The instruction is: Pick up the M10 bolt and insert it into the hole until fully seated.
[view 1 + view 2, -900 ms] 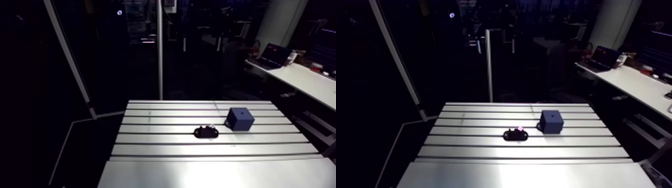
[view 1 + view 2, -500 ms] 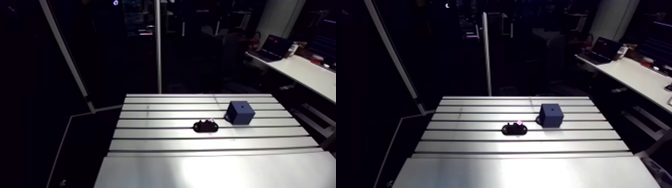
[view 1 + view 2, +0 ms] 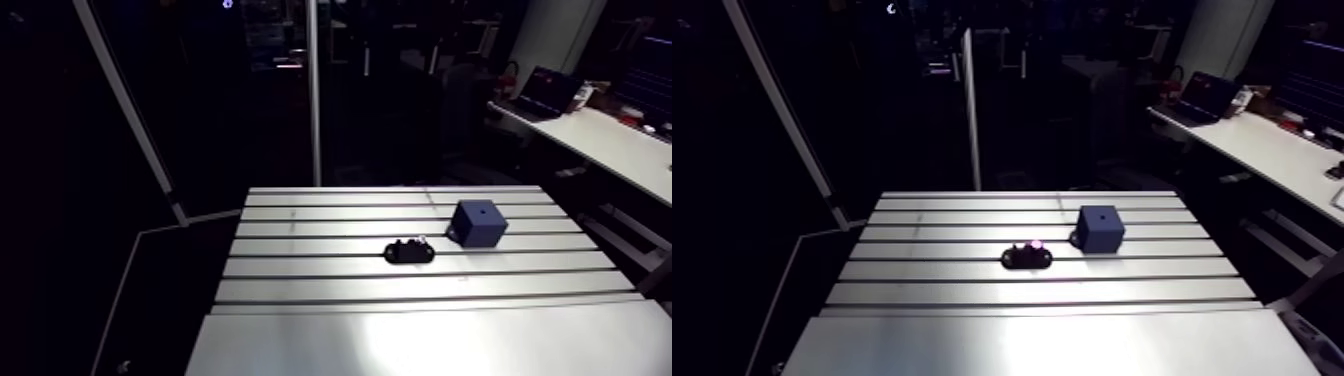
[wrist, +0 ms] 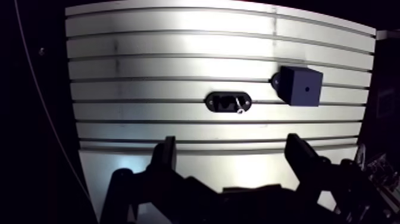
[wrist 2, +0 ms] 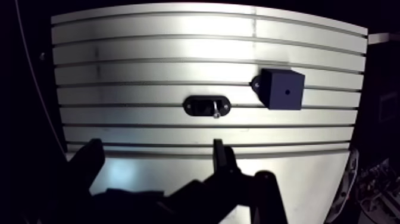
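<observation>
Moved since earlier: only the camera; the whole arm view has slid as the arm swung, while holder and block keep the same places on the counter and relative to one another.
Arm view, counter (image 3: pixel 420 330): slotted, carrying two things near its middle; the fingers are not in sight here.
Arm view, holder (image 3: pixel 410 251): a small black cradle lying along a slot. It shows the M10 bolt (image 3: pixel 1037 243) as a bright speck at its block-side end, likely held there so it can be reached from above.
Arm view, block (image 3: pixel 477 223): a dark blue cube just beside the holder, seemingly not touching it.
Wrist view, gripper (image 4: pixel 233 156): high over the counter, fingers (image 4: pixel 167 156) wide apart with nothing between them, set for a descent.
Wrist view, M10 bolt: well ahead of the fingers, roughly on the line between them, in its holder.
Wrist view, hole (image 4: pixel 307 87): in the block's upper face, ahead and out beyond one finger, open to take the M10 bolt downward.
Step judged: approach; grasp not yet begun.
</observation>
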